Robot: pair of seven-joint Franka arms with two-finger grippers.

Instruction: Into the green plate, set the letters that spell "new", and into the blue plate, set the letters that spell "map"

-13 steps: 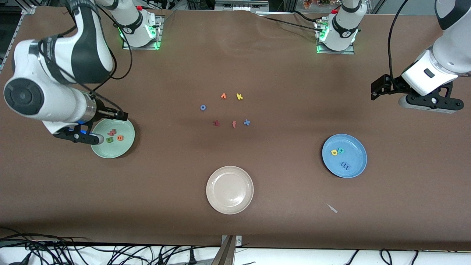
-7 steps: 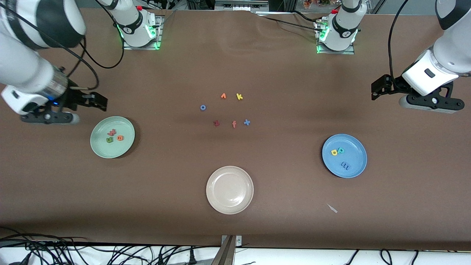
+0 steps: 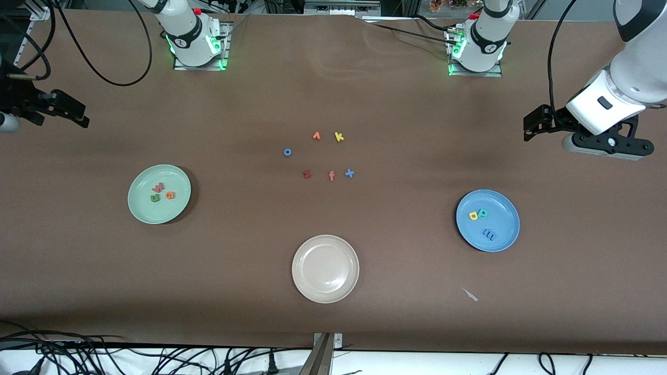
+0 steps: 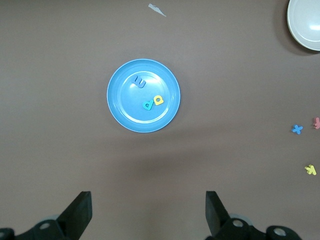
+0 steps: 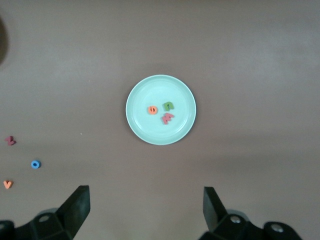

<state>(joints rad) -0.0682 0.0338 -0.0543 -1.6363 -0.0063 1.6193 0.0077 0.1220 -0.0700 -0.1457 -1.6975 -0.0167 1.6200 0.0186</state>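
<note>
**Both words sit in their plates, my pincers hang released above**

The green n point(image 3: 155, 198), the orange e point(image 3: 170, 195) and the reddish-pink w point(image 3: 158, 187) lie together in the green plate point(image 3: 177, 207), toward my right arm's end of the desk. The n and e lie side by side, with the w just beside them, farther from the front camera. In my right wrist view the same three cluster near the middle of that plate point(image 5: 140, 125).

The blue m point(image 3: 489, 234), the yellow a point(image 3: 473, 215) and the teal p point(image 3: 483, 212) lie in the blue plate point(image 3: 504, 239), toward my left arm's end. The a and p touch or nearly touch; the m lies apart from them, nearer the front camera.

My right pincer point(image 5: 145, 207) is released and empty, up in the air at the desk's edge at my right arm's end. My left pincer point(image 4: 148, 212) is likewise released and empty, high over the desk near its edge at my left arm's end.

A beige plate point(image 3: 307, 286) rests empty near the front edge. Loose letters lie mid-desk: a blue o point(image 3: 287, 152), a yellow k point(image 3: 339, 137), a dark red z point(image 3: 307, 174), a salmon f point(image 3: 331, 176) and a blue x point(image 3: 349, 173).
</note>
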